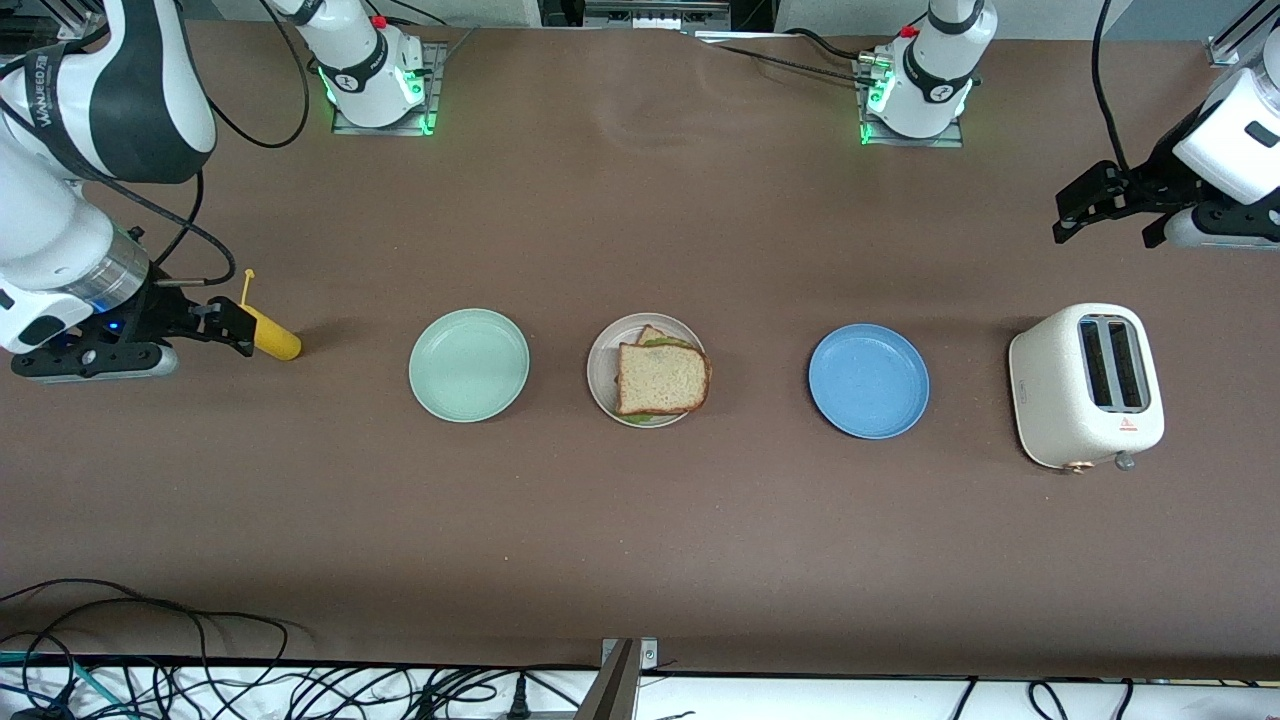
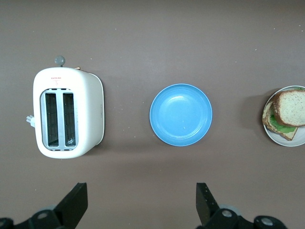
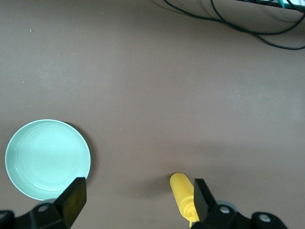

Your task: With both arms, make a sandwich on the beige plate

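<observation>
The round pale beige plate (image 1: 600, 385) at the table's centre holds the sandwich (image 1: 662, 377): two brown bread slices with green lettuce between. The mint-green plate (image 1: 468, 364) at its 9 o'clock and the blue plate (image 1: 868, 380) at its 3 o'clock hold nothing. The left gripper (image 1: 1108, 222), jaws apart and holding nothing, hangs above the white toaster (image 1: 1087, 386). The right gripper (image 1: 228, 325), jaws apart and holding nothing, hangs over the yellow bottle (image 1: 272, 333).

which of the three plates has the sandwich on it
The beige plate, the middle one of the row, holds the sandwich. The mint-green plate toward the right arm's end and the blue plate toward the left arm's end hold nothing.
</observation>
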You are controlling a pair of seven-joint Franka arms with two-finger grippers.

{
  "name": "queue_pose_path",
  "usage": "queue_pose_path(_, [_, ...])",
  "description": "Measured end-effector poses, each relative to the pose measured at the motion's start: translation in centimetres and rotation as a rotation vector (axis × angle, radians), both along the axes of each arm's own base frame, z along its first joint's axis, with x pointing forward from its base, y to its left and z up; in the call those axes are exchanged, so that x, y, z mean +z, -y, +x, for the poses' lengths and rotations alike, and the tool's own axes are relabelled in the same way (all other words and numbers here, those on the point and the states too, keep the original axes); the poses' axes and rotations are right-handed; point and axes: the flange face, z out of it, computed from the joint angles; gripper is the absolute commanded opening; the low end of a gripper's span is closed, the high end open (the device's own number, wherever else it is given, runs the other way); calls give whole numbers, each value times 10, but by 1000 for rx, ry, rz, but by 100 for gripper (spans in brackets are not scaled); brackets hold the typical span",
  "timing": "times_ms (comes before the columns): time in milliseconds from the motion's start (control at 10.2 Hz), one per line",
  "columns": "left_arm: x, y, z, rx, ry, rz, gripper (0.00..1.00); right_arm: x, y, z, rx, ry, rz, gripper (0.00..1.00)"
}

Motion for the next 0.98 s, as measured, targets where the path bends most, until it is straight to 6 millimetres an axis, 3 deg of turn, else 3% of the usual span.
queue_pose_path(391, [7,10,-1,-23,16,30,100,0,1,0,0,2,-1,100])
queue_pose_path(977, [22,3,-4,-11,16,38,100,-1,4,0,0,1,-4,100])
